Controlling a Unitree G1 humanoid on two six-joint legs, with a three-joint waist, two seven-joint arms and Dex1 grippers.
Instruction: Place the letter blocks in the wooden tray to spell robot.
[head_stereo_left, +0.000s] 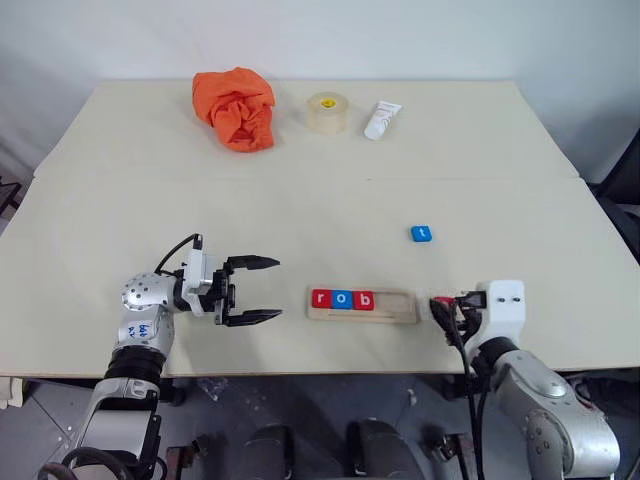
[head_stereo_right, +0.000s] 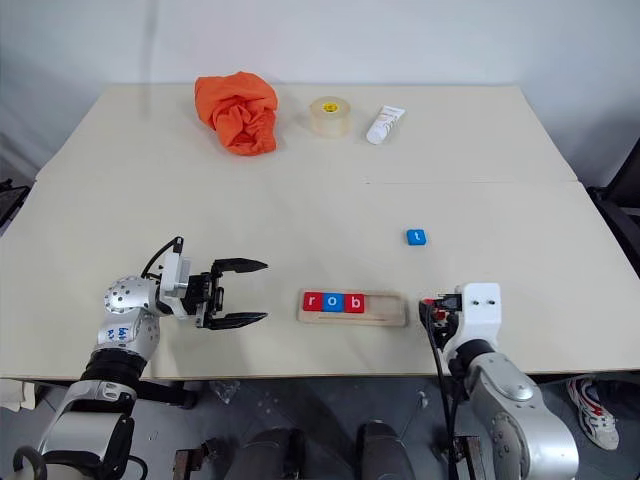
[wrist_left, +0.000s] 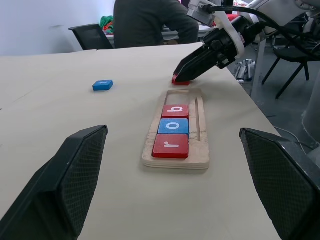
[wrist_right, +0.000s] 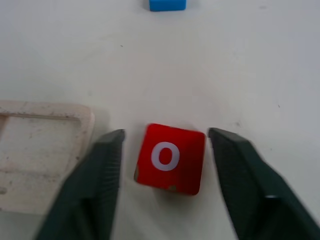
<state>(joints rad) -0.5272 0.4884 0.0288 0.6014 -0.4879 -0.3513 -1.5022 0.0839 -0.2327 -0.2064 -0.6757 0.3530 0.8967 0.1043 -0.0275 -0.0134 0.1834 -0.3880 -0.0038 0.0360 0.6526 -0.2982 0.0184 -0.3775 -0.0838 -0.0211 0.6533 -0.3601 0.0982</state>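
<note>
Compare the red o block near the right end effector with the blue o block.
The red o block lies on the table just past the wooden tray's end; the blue o block sits in the tray between r and b. The red one lies skewed to the tray; the blue one sits square. Both carry a white lowercase o.

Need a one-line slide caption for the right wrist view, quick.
Right gripper open around the red o block on the table, beside the wooden tray; blue block beyond.
</note>
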